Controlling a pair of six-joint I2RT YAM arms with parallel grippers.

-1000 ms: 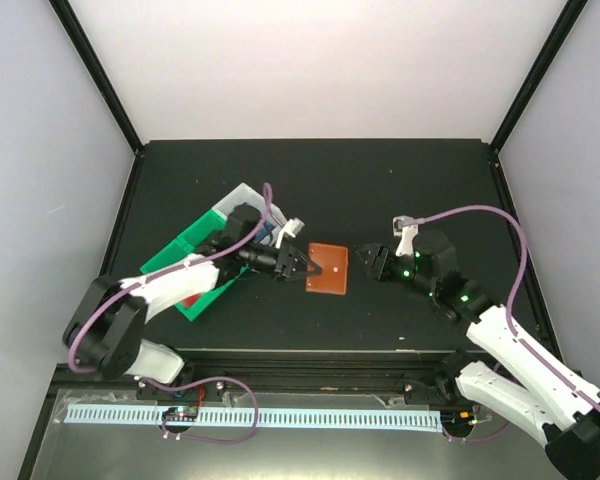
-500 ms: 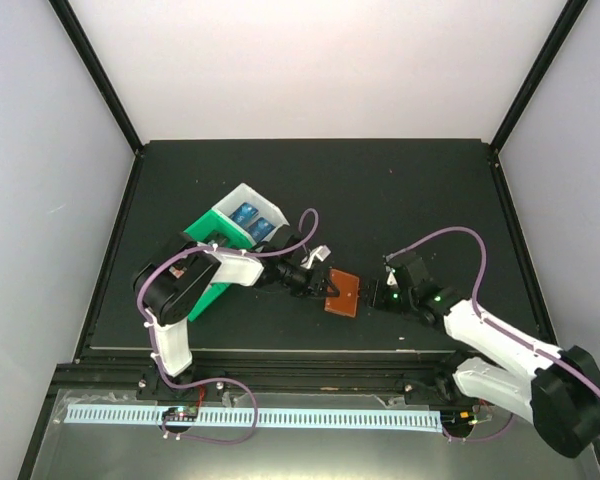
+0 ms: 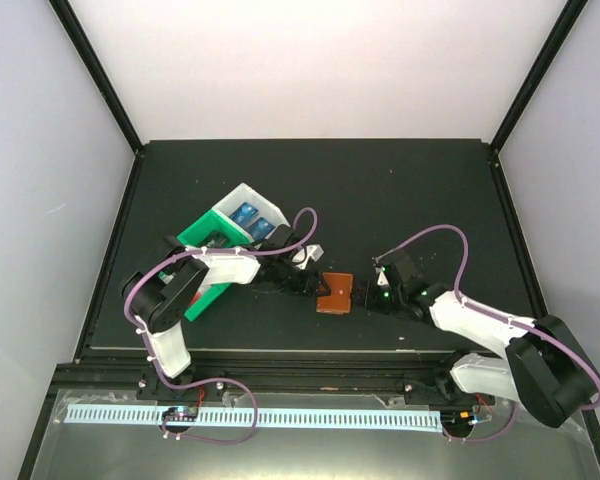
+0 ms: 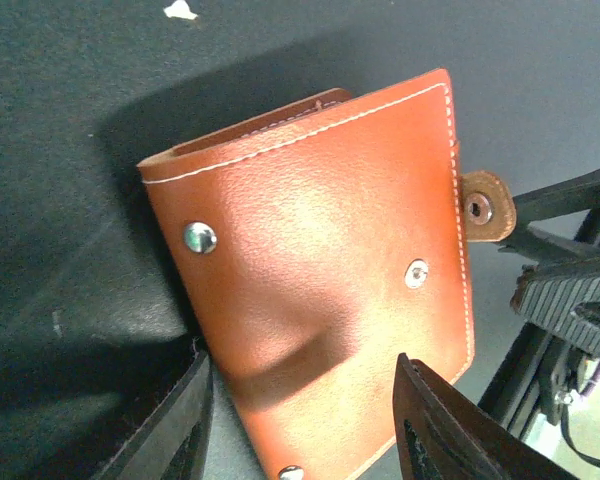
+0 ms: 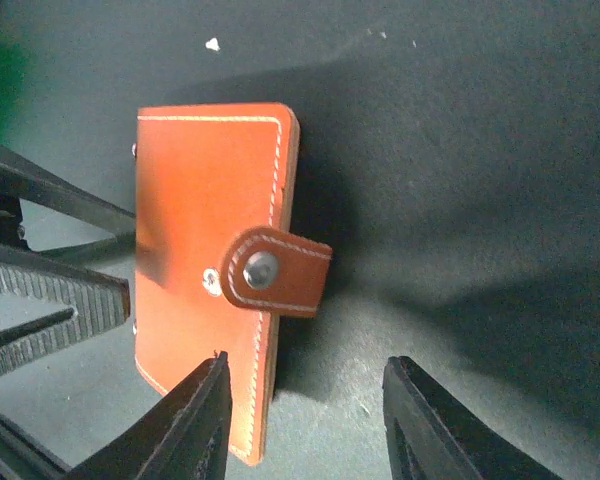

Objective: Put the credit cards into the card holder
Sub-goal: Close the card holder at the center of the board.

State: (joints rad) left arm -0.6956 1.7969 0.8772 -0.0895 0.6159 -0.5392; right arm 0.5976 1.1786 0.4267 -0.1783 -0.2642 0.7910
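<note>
The brown card holder (image 3: 335, 293) lies folded on the black table between my two grippers, its snap tab (image 5: 275, 270) unfastened. My left gripper (image 3: 315, 288) is open, its fingers (image 4: 170, 430) straddling the holder's near edge (image 4: 320, 270) without clamping it. From the other side my right gripper (image 3: 365, 297) is also open. One of its fingers (image 5: 195, 420) hangs over the holder's edge and the other stands over bare table. Blue credit cards (image 3: 252, 217) sit in the white end of the tray; other cards are hidden by the left arm.
A green-and-white tray (image 3: 202, 240) stands to the left, partly under the left arm. The table's raised frame (image 3: 310, 350) runs close in front of the holder. Small white specks (image 5: 212, 44) lie on the mat.
The left gripper has opened after being nearly shut on the card holder. The holder has shifted toward the front edge. The right gripper has narrowed and moved in to the holder's right side.
</note>
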